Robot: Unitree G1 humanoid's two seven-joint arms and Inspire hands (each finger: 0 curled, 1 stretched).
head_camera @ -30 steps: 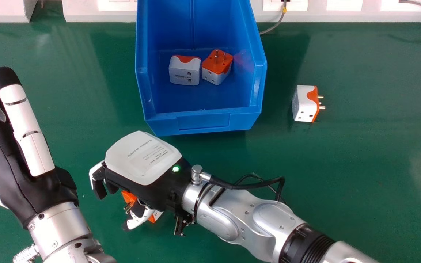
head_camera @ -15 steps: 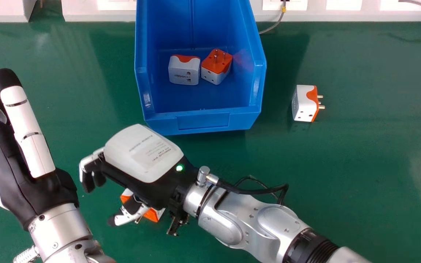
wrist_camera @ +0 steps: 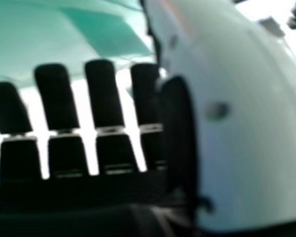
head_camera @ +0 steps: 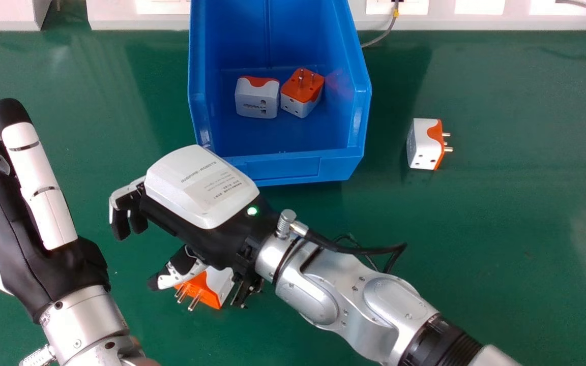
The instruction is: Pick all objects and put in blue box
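My right hand, palm down in the head view, is just in front of the blue box. Its fingers are loosely bent and well apart from its thumb. An orange-and-white plug adapter is beside the thumb, partly hidden by it, pins toward the lower left; whether it touches the thumb I cannot tell. Two adapters lie in the box, and one more lies right of it. My left hand is open at the left. In the right hand view, my right hand shows dark fingertips.
The green table carries the box near its back edge. A pale ledge with sockets runs behind, partly covered by the box, and a grey cable comes down from it beside the box.
My right hand has moved toward the box. The adapter by the thumb has turned and more of it shows. My left hand has barely shifted.
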